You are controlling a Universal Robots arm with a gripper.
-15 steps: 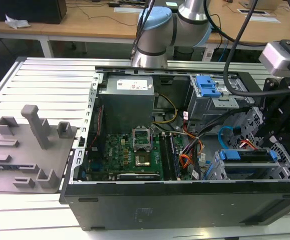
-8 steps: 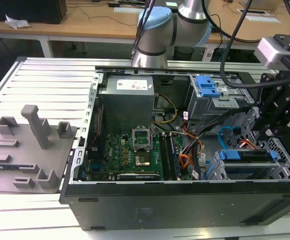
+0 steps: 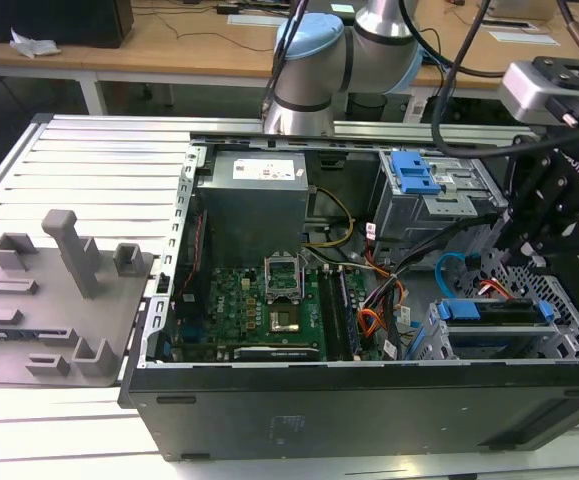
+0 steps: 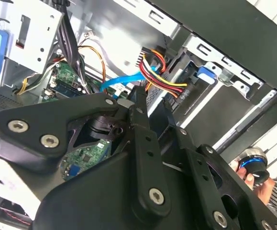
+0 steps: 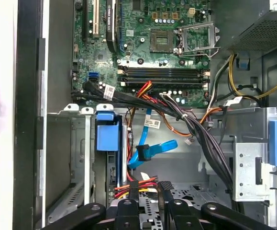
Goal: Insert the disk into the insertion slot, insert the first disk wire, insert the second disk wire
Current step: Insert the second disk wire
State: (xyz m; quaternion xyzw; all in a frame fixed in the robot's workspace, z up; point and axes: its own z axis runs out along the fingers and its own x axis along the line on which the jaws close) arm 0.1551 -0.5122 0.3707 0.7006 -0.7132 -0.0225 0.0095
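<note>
The disk [image 3: 497,311], in its blue frame [image 5: 105,136], lies in the insertion slot [image 3: 572,312] at the case's corner on the exterior view's right. My gripper [image 3: 514,262] hangs just behind the disk's end. In both wrist views the first disk wire [image 5: 145,182], a red, yellow and black bundle [image 4: 160,72], loops round and ends between my fingertips. The gripper [image 5: 149,188] is part open around its plug, which is hidden. The second disk wire [image 5: 150,150], a light blue cable [image 3: 449,268], loops free beside the slot, apart from the gripper [image 4: 152,98].
A taller grey cage with a blue latch [image 3: 414,175] stands behind the slot. The motherboard [image 3: 259,300] and power supply [image 3: 259,195] fill the case's left part, crossed by thick black cables [image 5: 200,139]. A grey fixture plate [image 3: 49,290] lies outside. A hand [image 4: 262,184] holds a blue-ringed knob.
</note>
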